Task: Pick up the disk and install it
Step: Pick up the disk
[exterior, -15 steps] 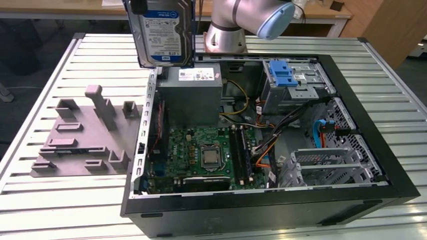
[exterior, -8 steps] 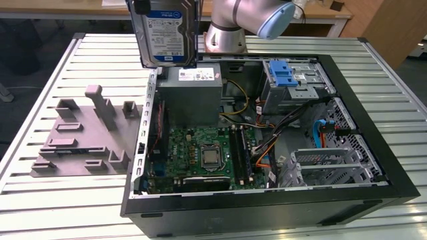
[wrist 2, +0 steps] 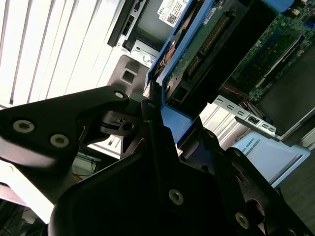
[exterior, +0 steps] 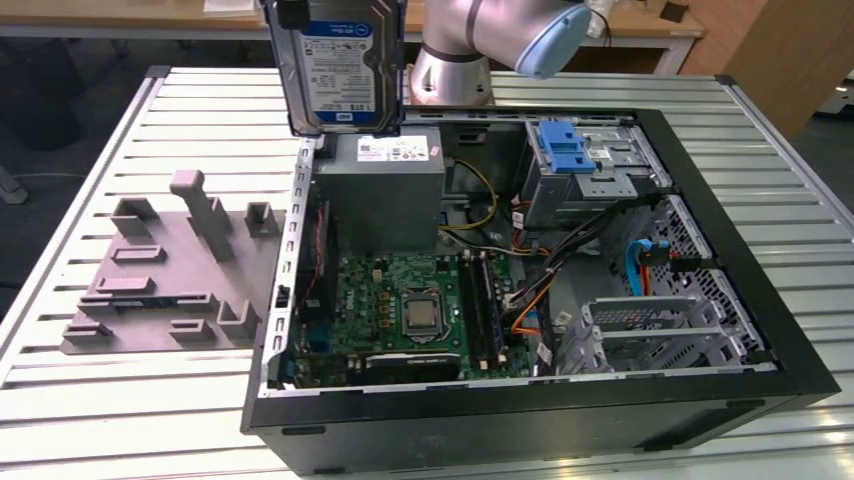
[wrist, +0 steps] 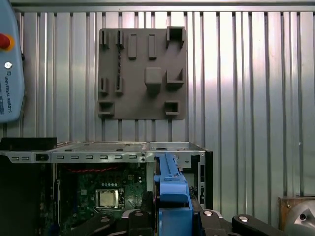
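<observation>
Now, disk (exterior: 334,65): likely stiff, heavy; don't drop it.
Claw (wrist: 172,202): clamped on the disk's blue edges, your best hold.

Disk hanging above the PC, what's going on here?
The robot's tool is clamped on the disk by its blue frame, holding it upright in the air above the open computer case. It is not installed yet. A grey holder plate lies on the table at the exterior view's left.
</observation>
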Controlling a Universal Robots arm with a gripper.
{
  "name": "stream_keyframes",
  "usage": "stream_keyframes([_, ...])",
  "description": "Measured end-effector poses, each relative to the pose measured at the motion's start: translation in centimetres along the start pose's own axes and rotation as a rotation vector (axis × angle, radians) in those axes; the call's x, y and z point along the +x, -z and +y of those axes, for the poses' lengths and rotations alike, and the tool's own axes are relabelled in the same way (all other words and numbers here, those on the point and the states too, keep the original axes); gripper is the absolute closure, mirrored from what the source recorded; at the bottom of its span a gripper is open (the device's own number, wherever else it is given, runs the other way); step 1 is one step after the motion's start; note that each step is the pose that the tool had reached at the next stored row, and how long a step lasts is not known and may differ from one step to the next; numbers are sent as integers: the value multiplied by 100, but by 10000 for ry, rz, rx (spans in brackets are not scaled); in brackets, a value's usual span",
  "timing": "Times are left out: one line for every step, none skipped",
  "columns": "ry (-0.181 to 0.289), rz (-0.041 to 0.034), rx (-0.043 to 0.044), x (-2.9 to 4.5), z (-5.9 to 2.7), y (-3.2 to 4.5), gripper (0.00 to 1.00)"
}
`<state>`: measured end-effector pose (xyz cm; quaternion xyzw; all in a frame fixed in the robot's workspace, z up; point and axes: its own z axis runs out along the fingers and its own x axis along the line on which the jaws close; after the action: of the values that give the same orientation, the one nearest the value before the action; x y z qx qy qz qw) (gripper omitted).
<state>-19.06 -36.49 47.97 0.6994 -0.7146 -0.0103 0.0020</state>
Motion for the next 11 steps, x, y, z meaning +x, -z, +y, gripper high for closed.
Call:
stream_keyframes([0,0,0,0,-7,0,64])
stream_keyframes([0,0,0,0,-13,0,64])
stream_keyframes([0,0,0,0,-20,0,64])
stream_keyframes([0,0,0,0,-28,0,64])
stream_keyframes([0,0,0,0,-34,0,64])
stream_keyframes([0,0,0,0,-41,1,64])
stream_keyframes([0,0,0,0,-48,1,64])
stream_keyframes([0,-1,0,-1,-55,1,64])
stream_keyframes([0,0,0,-1,-62,1,64])
stream_keyframes([0,0,0,-1,-70,1,64])
stream_keyframes([0,0,0,-1,-77,1,64])
